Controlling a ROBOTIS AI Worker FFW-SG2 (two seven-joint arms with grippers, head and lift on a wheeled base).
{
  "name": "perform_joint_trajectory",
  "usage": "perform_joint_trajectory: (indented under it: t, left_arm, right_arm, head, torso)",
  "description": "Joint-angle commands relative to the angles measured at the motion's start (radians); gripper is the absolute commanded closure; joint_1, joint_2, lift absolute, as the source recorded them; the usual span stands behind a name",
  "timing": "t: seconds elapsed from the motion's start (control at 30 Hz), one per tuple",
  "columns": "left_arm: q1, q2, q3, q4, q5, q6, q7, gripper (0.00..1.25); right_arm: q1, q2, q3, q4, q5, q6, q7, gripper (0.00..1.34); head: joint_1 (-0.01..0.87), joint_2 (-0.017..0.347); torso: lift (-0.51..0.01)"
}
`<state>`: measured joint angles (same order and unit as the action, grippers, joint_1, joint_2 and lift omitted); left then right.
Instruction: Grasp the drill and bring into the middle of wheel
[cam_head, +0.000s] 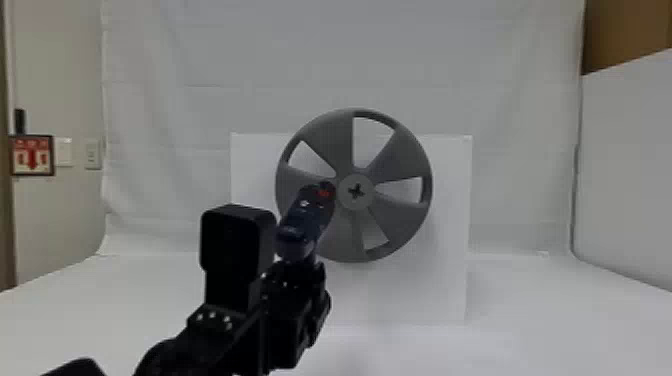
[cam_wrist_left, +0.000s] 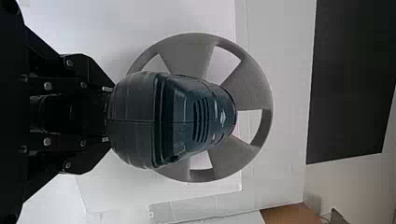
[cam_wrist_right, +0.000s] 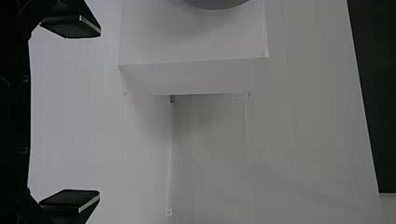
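In the head view my left gripper (cam_head: 295, 277) is shut on the dark blue drill (cam_head: 306, 217), low on its body. The drill leans up and right, its red-marked end just left of the grey wheel's hub (cam_head: 356, 191). The wheel (cam_head: 400, 220) has a cross-shaped hole at its centre. Seen in the left wrist view, the gripper (cam_wrist_left: 108, 114) holds the drill (cam_wrist_left: 182, 121), whose rounded body hides the wheel's middle; the wheel (cam_wrist_left: 247, 84) shows around it. In the right wrist view my right gripper (cam_wrist_right: 70, 114) stands open with nothing between its fingers.
A white box-like stand (cam_head: 440, 280) is behind and below the wheel, on a white table (cam_head: 540, 310). White cloth (cam_head: 200, 60) hangs behind. The stand (cam_wrist_right: 196, 42) and part of the wheel (cam_wrist_right: 217, 3) also appear in the right wrist view.
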<state>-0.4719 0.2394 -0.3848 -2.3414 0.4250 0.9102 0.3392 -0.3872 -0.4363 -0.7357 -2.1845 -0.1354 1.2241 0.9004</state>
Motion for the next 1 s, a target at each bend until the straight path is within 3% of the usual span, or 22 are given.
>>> perform_joint_trajectory:
  t: [0.0,0.63,0.97]
  left_arm:
    - [-0.019,-0.014,-0.016,0.025,0.005,0.001,0.000,1.22]
    - [-0.099,-0.071,-0.046,0.168,0.012,-0.030,0.000,1.22]
    - [-0.123,-0.080,-0.055,0.225,0.009,-0.065,-0.002,1.22]
  right_arm:
    - [-0.001,-0.001,0.005,0.000,0.003,0.000,0.000,0.09]
    - [0.002,-0.010,0.015,0.000,0.007,0.002,0.000,0.09]
    - [0.002,-0.013,0.019,0.000,0.007,0.002,0.000,0.09]
  head:
    - [0.054,0.031]
    - [0.054,0.031]
    - [0.054,0.031]
  torso:
    - [-0.403]
    - [-0.403]
    - [-0.403]
